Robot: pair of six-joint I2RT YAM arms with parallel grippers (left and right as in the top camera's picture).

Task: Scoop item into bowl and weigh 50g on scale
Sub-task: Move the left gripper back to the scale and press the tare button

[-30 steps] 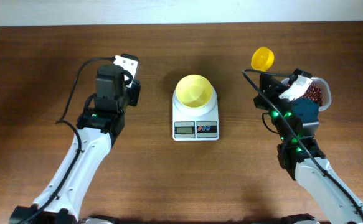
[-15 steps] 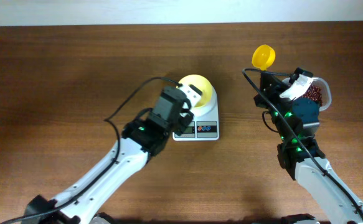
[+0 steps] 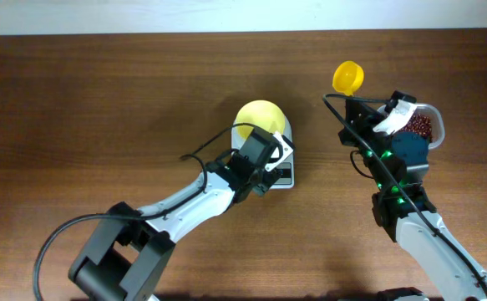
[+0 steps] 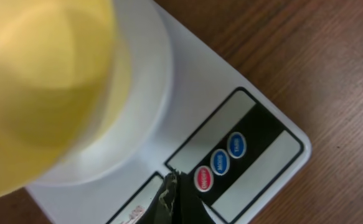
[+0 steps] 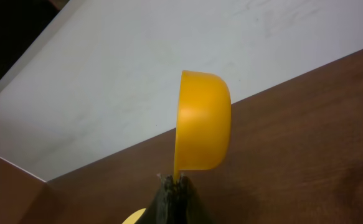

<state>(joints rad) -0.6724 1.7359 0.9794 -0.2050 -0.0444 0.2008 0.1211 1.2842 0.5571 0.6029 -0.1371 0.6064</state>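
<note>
1. Overhead. The left arm has swung in from the left of the frame to the centre. The left gripper (image 3: 276,160) is now over the front panel of the scale (image 3: 286,178), jaws together and holding nothing. The bowl (image 3: 258,117) sits on the scale and looks empty. The right side is unchanged: the right gripper (image 3: 360,102) is clamped on the handle of the scoop (image 3: 348,77), with the cup raised at upper right. The beans (image 3: 421,125) all lie in the tub (image 3: 438,134) near the right edge.
2. Left wrist. The closed tips are at bottom centre, just beside the red button (image 4: 203,178); I cannot tell whether they touch it. The bowl is a blur in the upper left.
3. Right wrist. The scoop cup is mid-frame and on its side, its inside hidden. The jaws are pinched on its handle at the bottom edge.
4. Reading. The new reach looks aimed at a button, probably to switch on or zero the scale with the bowl aboard. Scooping is not yet begun and nothing is weighed.
</note>
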